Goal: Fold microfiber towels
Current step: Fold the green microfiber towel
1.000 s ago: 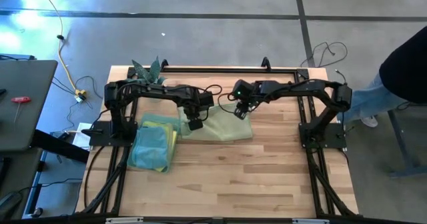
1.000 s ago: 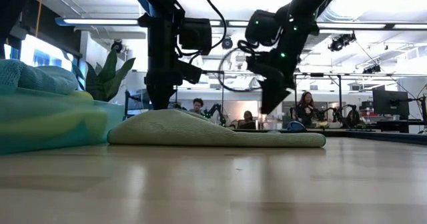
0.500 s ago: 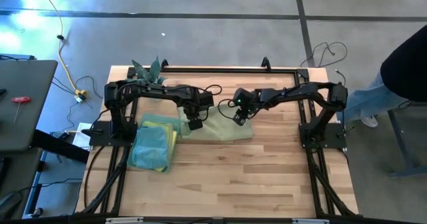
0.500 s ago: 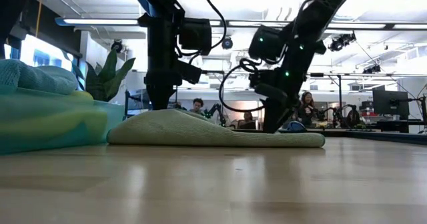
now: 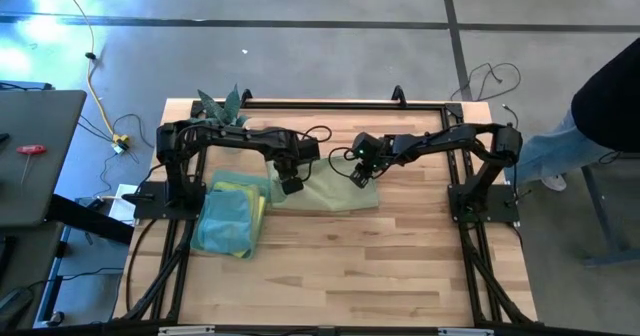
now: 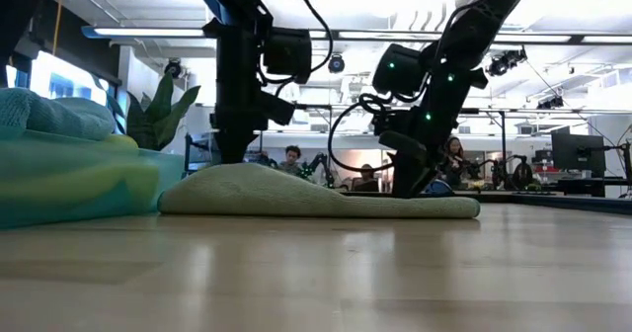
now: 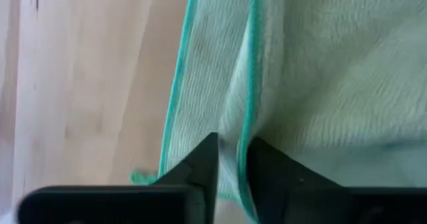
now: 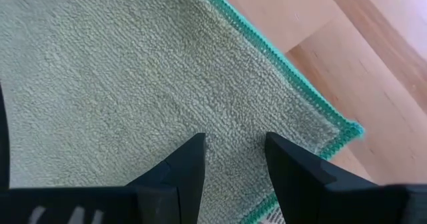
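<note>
Two dark robot arms bent over a pale green microfiber towel with a teal stitched hem (image 5: 327, 193) lying at mid-counter on the light wooden butcher-block counter (image 5: 400, 266). The left claw (image 7: 230, 164) stood at the towel's left end, its fingers a narrow gap apart astride a raised fold of hem; whether they actually pinched it could not be told. The right claw (image 8: 233, 161) sat near the towel's far right corner, fingers parted and pressed down on the flat pile with nothing between them. The towel's long axis ran left to right across the counter, so each arm had its own end nearest and the cloth stretched between them. From the low camera it looked soft and thick, humped at the left end and thinning to a flat edge at the right. A stack of finished cloths, sky blue over yellow and teal (image 5: 231, 222), lay just beside it on the left. A spiky green potted plant (image 5: 222, 106) stood at the counter's back edge.
</note>
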Controlling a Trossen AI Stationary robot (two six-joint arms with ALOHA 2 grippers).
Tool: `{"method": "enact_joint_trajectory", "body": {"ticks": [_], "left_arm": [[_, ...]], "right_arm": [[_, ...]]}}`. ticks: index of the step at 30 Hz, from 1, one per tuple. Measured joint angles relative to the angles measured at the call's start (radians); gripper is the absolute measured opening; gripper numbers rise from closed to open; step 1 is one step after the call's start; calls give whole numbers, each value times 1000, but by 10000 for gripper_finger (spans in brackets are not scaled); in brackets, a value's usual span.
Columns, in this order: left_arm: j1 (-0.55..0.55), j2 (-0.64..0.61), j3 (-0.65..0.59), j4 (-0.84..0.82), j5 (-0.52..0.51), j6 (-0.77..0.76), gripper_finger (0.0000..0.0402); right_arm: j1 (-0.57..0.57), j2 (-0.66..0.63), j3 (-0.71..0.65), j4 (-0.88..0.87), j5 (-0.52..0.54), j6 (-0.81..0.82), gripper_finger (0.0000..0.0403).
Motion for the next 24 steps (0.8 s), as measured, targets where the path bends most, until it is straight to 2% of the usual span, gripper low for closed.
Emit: {"method": "enact_joint_trajectory", "body": {"ticks": [7, 11, 13, 16, 19, 21, 24], "left_arm": [[0, 0, 2, -118, -69, -41, 149], [1, 0, 31, -163, -93, -49, 181], [1, 0, 55, -184, -75, -59, 187], [-7, -2, 101, -215, 48, -68, 186], [-42, -12, 116, -200, 157, -66, 181], [-70, -11, 116, -193, 178, -55, 177], [-115, -11, 116, -195, 176, -47, 174]], "right_arm": [[0, 0, 0, -1, 13, -25, 149], [0, 0, 0, -8, 39, -27, 149], [0, 0, 0, -17, 59, -27, 149], [0, 0, 0, -35, 75, -38, 149], [-2, -1, 0, -31, -31, -22, 149], [5, -4, 0, -14, -114, -12, 149], [26, -8, 1, -13, -136, 3, 149]]}}
